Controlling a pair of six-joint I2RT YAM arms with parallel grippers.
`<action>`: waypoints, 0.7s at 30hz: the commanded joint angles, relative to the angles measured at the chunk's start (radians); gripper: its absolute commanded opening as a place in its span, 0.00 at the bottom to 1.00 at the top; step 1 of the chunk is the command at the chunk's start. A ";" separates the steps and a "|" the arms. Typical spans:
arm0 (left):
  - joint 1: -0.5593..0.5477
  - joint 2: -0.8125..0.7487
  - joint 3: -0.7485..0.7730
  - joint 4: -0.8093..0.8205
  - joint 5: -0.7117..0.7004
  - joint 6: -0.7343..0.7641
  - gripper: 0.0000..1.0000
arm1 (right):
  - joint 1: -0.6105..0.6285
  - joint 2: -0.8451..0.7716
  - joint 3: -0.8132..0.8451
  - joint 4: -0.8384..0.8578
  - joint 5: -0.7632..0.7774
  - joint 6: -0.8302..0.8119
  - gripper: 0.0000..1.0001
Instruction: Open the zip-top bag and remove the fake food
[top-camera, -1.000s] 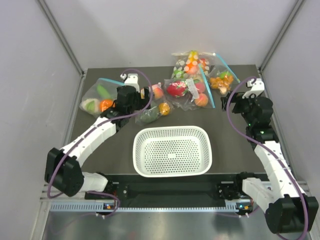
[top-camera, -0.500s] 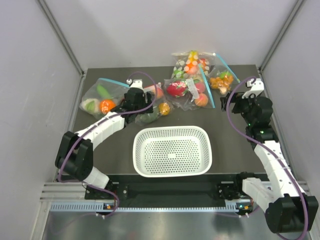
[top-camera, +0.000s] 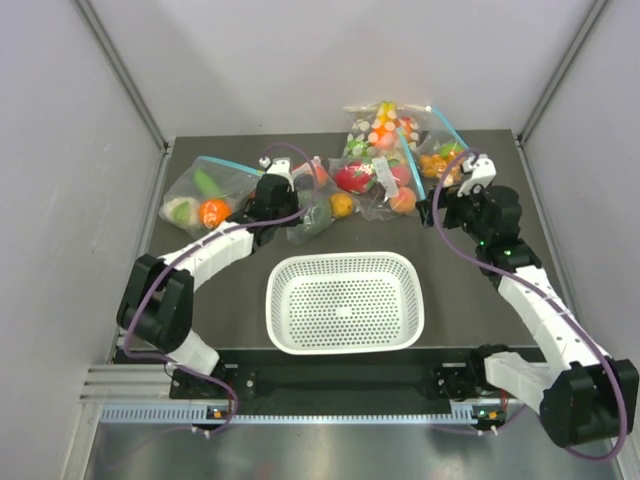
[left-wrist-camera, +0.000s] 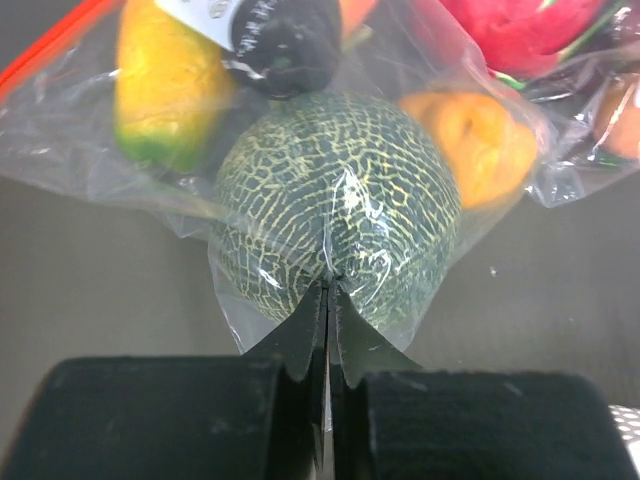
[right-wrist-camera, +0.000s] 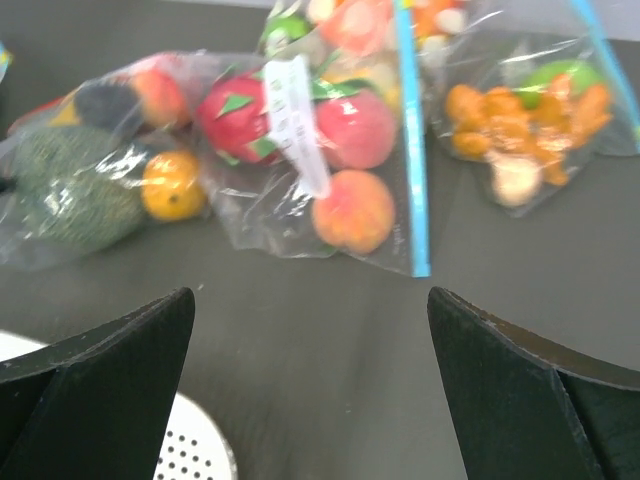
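Observation:
The zip-top bag (left-wrist-camera: 250, 300), clear with a red-orange strip (left-wrist-camera: 40, 45), lies at the back centre of the table (top-camera: 450, 300). Inside it is the fake food: a dark green melon (left-wrist-camera: 335, 215), a small orange (left-wrist-camera: 480, 145), a yellow-orange mango (left-wrist-camera: 165, 85) and a dark piece (left-wrist-camera: 290, 45). My left gripper (left-wrist-camera: 330, 285) is shut on the bag's film just in front of the melon; from above it (top-camera: 288, 205) sits at the bag's (top-camera: 318, 205) left side. My right gripper (right-wrist-camera: 310, 300) stands open over bare table, right of the bag (right-wrist-camera: 60, 190), holding nothing.
A white perforated basket (top-camera: 345, 300) stands at the front centre. Blue-zipped bags of toy food lie at the back left (top-camera: 205, 190), back centre (top-camera: 375, 180) and back right (top-camera: 445, 160). Grey walls enclose the table.
My left gripper has gone from open to shut on the bag's film, and the bag has shifted slightly right. The right arm has swung left toward the bags at the back centre.

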 joint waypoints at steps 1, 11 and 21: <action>0.002 0.041 -0.020 0.030 0.098 -0.015 0.00 | 0.105 0.047 0.072 0.015 -0.017 -0.025 1.00; -0.015 0.105 -0.002 0.290 0.297 -0.250 0.00 | 0.309 0.205 0.109 0.089 0.027 0.013 1.00; -0.078 0.260 0.101 0.474 0.365 -0.419 0.00 | 0.437 0.272 0.046 0.268 0.137 0.073 1.00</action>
